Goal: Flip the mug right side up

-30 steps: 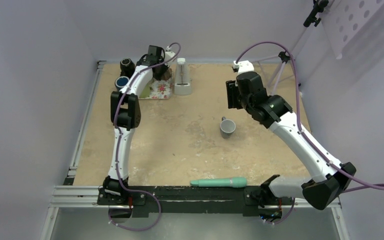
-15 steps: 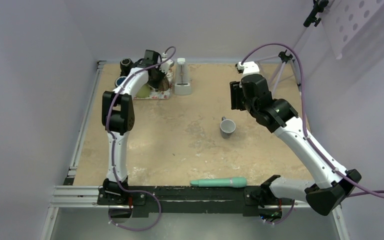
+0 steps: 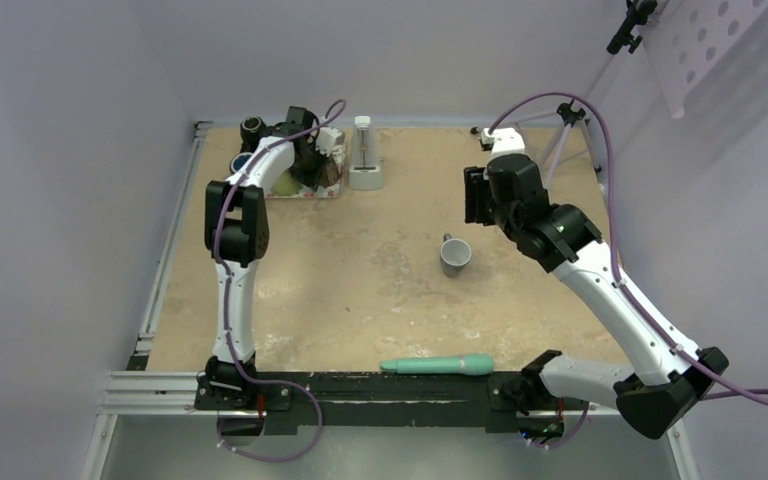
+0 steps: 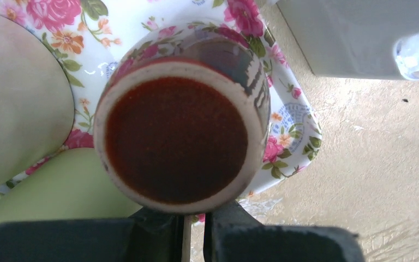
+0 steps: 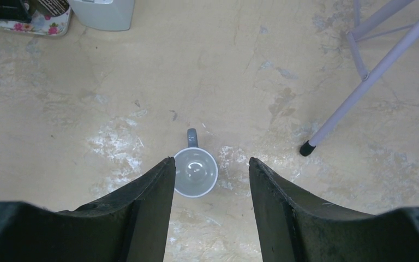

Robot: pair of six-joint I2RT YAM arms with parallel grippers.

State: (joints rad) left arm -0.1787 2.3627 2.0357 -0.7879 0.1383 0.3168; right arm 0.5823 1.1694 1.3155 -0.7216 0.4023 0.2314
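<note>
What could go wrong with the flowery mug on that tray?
The flowery mug shows its brown bottom to the left wrist camera, and the left gripper looks nearly shut right by it. Such a thin hold, if it has one, might slip, and the mug could roll off the flowery tray. A light green object sits tight beside the mug and might get bumped. The right gripper hangs open above the grey mug; lowering carelessly could knock it.

Floral tray at far left of tabletop. White box just right of tray. Teal tube well nearer. Tripod far right.
</note>
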